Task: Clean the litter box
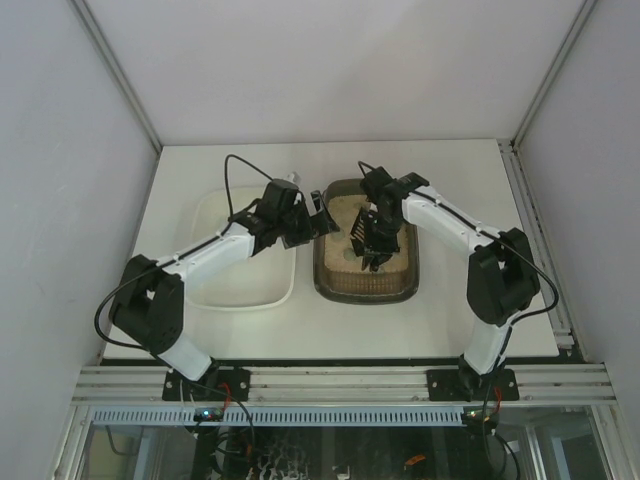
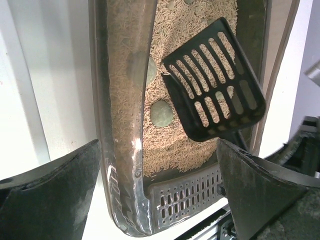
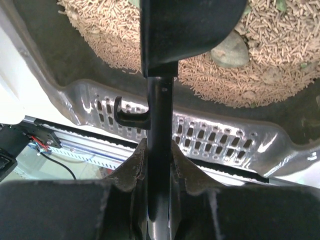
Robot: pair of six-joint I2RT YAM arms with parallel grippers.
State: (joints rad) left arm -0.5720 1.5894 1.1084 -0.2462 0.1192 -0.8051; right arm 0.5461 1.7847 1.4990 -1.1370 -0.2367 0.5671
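The litter box (image 1: pixel 365 293) sits mid-table (image 1: pixel 450 320), with a white tray (image 1: pixel 215 297) just beside it at 9 o'clock. The right gripper (image 3: pixel 159 165) is clamped tight on the handle of a black slotted scoop (image 2: pixel 215 85), blade out over the litter. A few greyish lumps (image 2: pixel 162 114) lie in there. The left gripper (image 2: pixel 160 175) hovers at the box's 10 o'clock rim, jaws wide, holding nothing.

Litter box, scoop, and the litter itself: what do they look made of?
litter box: dark moulded plastic, glossy; glare along its rim.
scoop: black rigid plastic, matte; thin moulded slats.
litter: tan pellets, perhaps wood or plant fibre; short cylindrical grains, dull surface.
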